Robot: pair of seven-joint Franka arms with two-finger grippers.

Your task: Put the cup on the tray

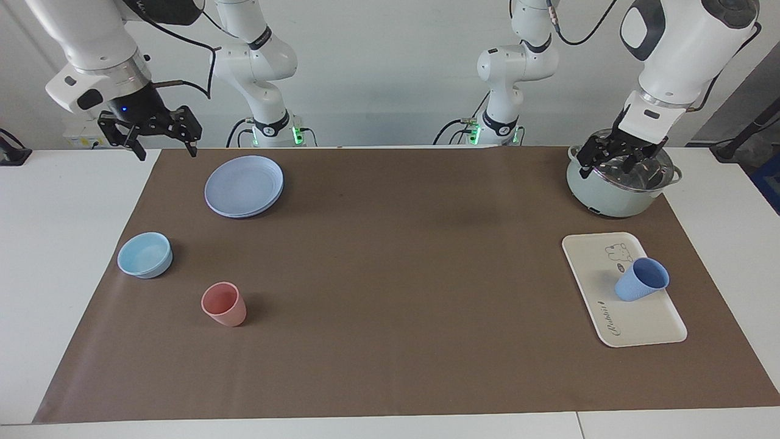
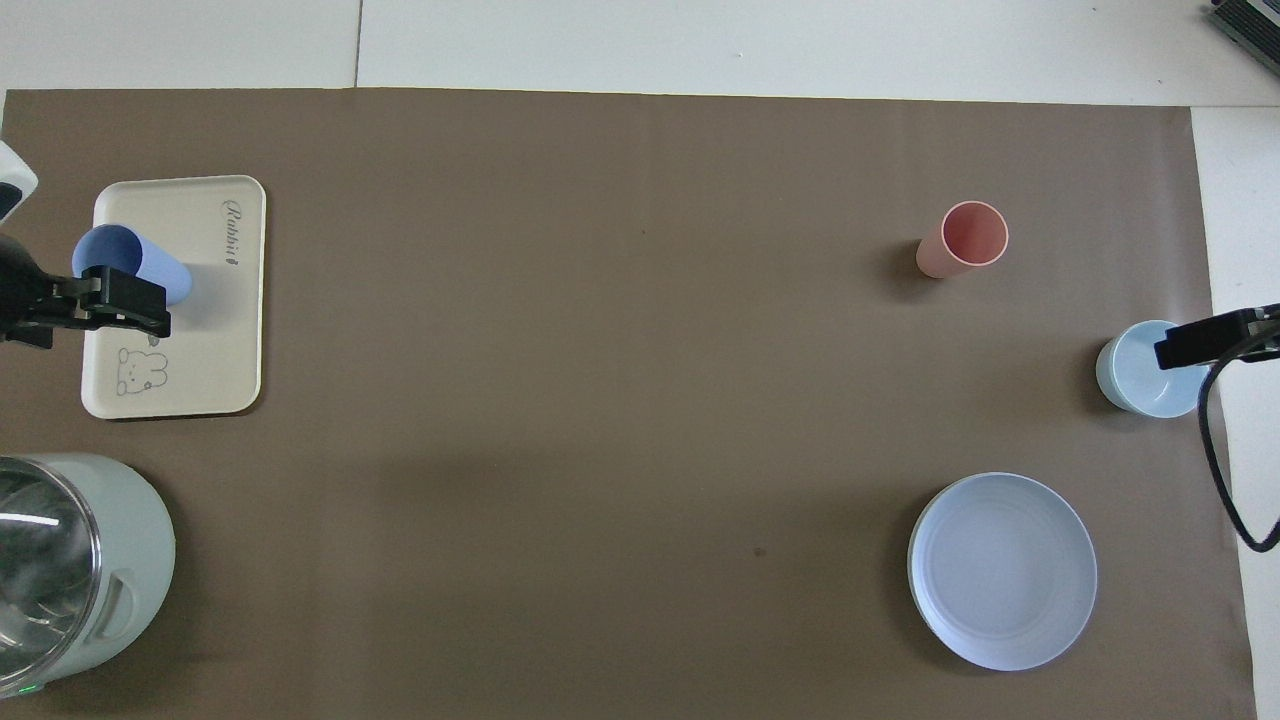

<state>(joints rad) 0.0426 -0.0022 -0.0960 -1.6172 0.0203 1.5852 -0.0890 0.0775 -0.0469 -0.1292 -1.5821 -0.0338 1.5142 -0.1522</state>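
Observation:
The periwinkle-blue cup (image 1: 637, 283) (image 2: 150, 265) stands on the cream tray (image 1: 640, 323) (image 2: 215, 330), next to its rabbit print, at the left arm's end of the table. No gripper touches it. My left gripper (image 1: 618, 164) (image 2: 100, 305) hangs open and empty in the air over the tray; the pot is nearer to the robots than the tray. My right gripper (image 1: 166, 149) (image 2: 1195, 345) is open and empty, raised over the mat near the bowl at the right arm's end.
A pale green pot (image 1: 609, 195) (image 2: 120, 560) with a glass lid stands close to the tray. At the right arm's end are a round blue plate (image 1: 244, 186) (image 2: 1002, 570), a light-blue bowl (image 1: 145, 255) (image 2: 1135, 375) and a pink cup (image 1: 224, 303) (image 2: 960, 240).

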